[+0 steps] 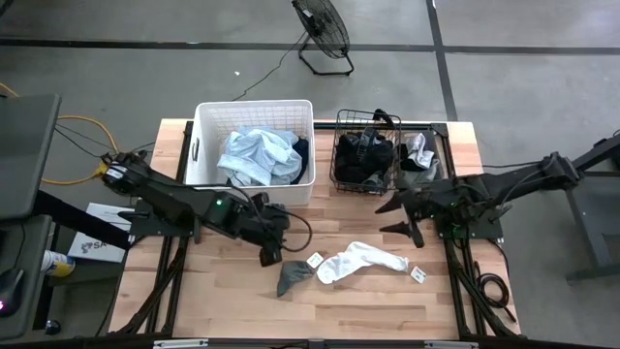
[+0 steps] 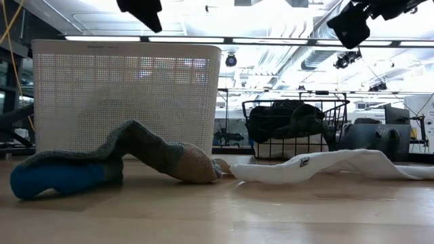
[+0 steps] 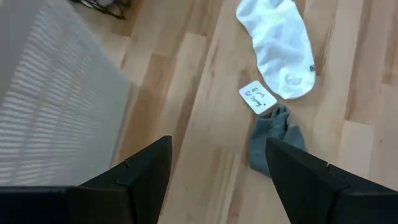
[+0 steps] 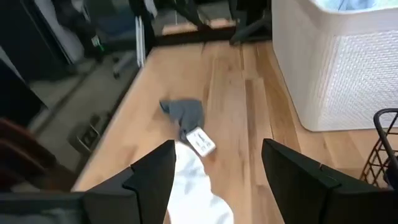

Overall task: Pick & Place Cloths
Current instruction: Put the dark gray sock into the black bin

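On the bare boards near the table's front lie a grey sock (image 1: 290, 277) and a white sock (image 1: 360, 261), almost touching. Above them the left gripper (image 1: 269, 254) and right gripper (image 1: 407, 231) hover open and empty. Farther back, the white tub (image 1: 205, 145) and wire basket (image 1: 341, 155) already hold cloths. Judging by this, a pick comes next: lowering onto a sock.

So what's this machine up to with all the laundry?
Two robot arms are sorting cloths. Neither holds anything right now. The left gripper hangs open high up behind a grey sock on the table, and the right gripper is open high up behind a white sock. Other clothes already sit in the white tub and the wire basket.
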Tool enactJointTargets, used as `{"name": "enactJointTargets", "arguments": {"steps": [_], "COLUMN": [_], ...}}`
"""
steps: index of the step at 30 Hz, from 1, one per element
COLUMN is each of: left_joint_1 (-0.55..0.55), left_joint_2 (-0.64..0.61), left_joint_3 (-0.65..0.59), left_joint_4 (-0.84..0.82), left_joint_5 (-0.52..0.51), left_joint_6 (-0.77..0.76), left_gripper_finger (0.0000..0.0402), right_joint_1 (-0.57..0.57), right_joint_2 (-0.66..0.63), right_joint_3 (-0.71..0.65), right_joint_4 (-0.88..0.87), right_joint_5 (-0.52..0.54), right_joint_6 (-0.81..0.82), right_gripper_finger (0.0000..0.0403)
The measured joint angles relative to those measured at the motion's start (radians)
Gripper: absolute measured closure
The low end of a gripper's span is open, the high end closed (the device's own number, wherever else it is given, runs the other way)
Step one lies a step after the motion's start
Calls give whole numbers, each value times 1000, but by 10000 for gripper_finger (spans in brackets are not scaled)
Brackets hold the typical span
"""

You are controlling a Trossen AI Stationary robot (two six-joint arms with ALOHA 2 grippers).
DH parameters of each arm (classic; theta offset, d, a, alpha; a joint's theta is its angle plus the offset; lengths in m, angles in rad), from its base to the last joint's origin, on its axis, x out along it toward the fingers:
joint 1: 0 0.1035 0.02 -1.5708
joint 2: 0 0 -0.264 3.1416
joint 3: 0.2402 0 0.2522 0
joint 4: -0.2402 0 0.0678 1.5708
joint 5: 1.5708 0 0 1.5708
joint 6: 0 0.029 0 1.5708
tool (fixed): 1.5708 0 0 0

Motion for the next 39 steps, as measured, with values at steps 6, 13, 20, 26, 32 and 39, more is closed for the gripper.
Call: {"name": "enactJointTargets", "arguments": {"steps": [6,13,20,26,32,39], "left_joint_1": [0,0,-2,-2,-2,-2], "left_joint_2": [80,188,296,380,437,474], "left_joint_3": [0,0,0,0,0,0], "left_joint_4": [-4,15,99,120,142,180], "left_joint_5": [75,268,383,408,443,443], "left_joint_6": [8,207,514,682,784,822], "left_gripper_finger": [147,147,147,147,149,211], "right_joint_1": [40,61,62,62,61,62], "right_joint_2": [64,127,144,144,144,144], "right_joint_3": [0,0,0,0,-1,-1], "right_joint_4": [-3,-1,3,15,15,15], "right_joint_5": [23,24,23,27,45,64], "right_joint_6": [-25,-24,-19,-17,-12,-9], "right_gripper_finger": [173,173,173,173,173,173]}}
